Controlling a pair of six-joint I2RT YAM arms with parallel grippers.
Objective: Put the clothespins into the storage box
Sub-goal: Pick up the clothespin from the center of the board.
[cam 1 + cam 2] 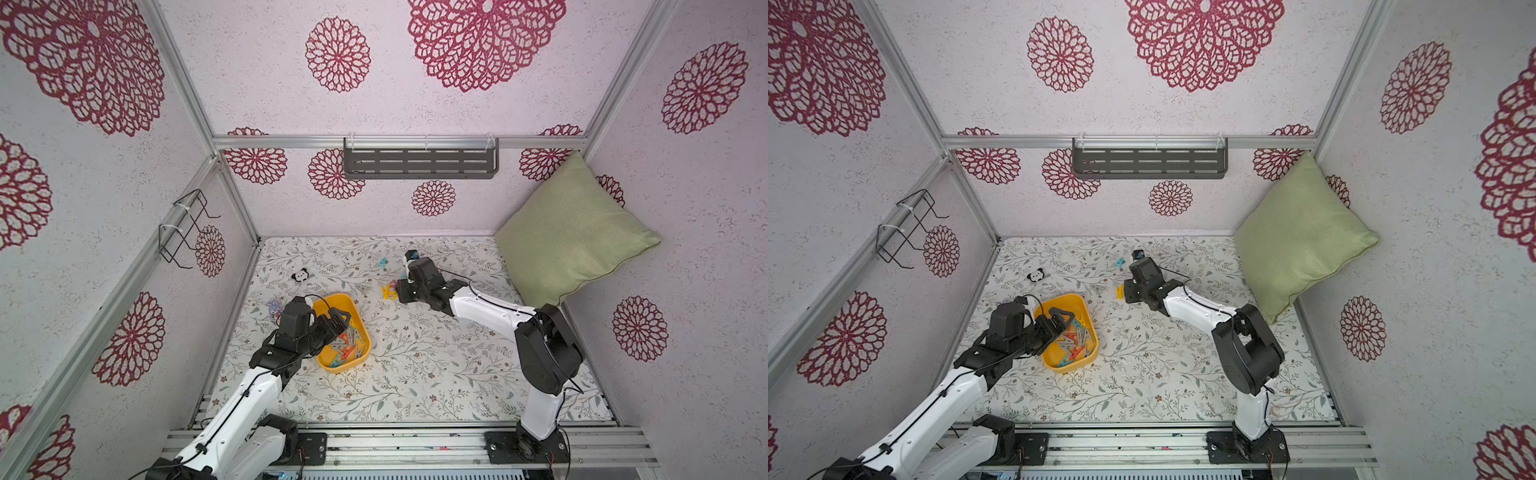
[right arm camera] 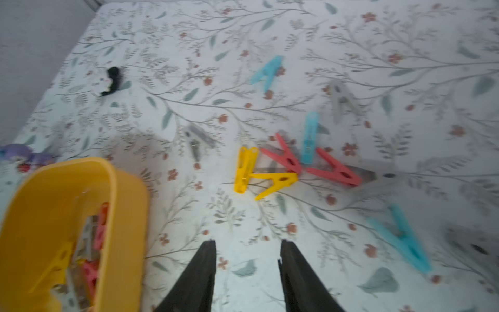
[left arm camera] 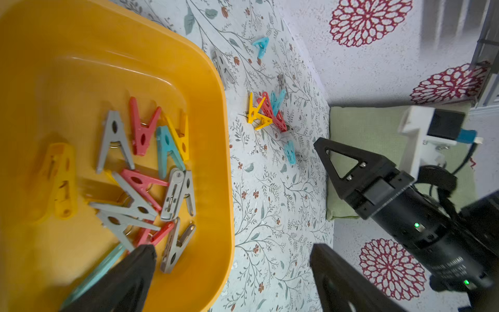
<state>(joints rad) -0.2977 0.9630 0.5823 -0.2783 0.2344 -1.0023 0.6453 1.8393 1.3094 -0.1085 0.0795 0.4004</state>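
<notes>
The yellow storage box (image 1: pixel 345 365) (image 1: pixel 1073 368) sits left of centre on the floral cloth, with several clothespins (image 3: pixel 143 162) in red, grey, teal and yellow inside it. My left gripper (image 1: pixel 336 320) (image 3: pixel 232 251) hangs open over the back half of the box and holds nothing. A loose heap of yellow, red and teal clothespins (image 2: pixel 283 167) (image 1: pixel 388 291) lies further back. My right gripper (image 2: pixel 247 243) (image 1: pixel 1126 291) is well above the table beside that heap, open, with only cloth between its fingers. More clothespins lie singly: a teal one (image 2: pixel 267 71), another teal one (image 2: pixel 402 237), a grey one (image 2: pixel 341 100).
A panda toy (image 1: pixel 300 275) lies at the back left and a purple plush (image 1: pixel 274 307) sits beside the box, behind my left arm. A green pillow (image 1: pixel 569 232) leans in the right corner. A grey slotted shelf (image 1: pixel 419 160) and a wire rack (image 1: pixel 187 224) hang on the walls.
</notes>
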